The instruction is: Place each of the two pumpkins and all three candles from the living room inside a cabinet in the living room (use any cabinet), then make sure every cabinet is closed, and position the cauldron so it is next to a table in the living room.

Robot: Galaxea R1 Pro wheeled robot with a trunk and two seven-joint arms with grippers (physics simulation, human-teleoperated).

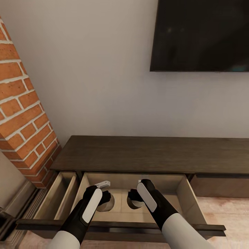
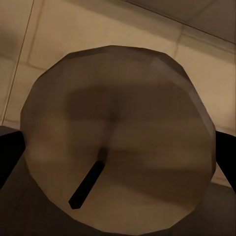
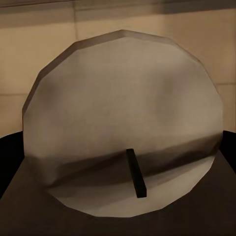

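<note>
Both your arms reach into the cabinet's (image 1: pixel 145 154) open drawer (image 1: pixel 185 197).
Each end effector, left (image 1: pixel 103 200) and right (image 1: pixel 135 200), pinches a candle: left candle (image 2: pixel 118 137), right candle (image 3: pixel 123 128).

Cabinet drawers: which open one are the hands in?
The wide drawer: left hand and right hand each hold a candle there; the narrow drawer beside it has neither.

The head view looks steeply down from above both pincers into the open drawer (image 1: pixel 133 204) of the cabinet (image 1: pixel 148 154). Each wrist view looks straight ahead of its pincer, very close onto a candle (image 2: pixel 118 137) top; all share the drawer floor.
</note>
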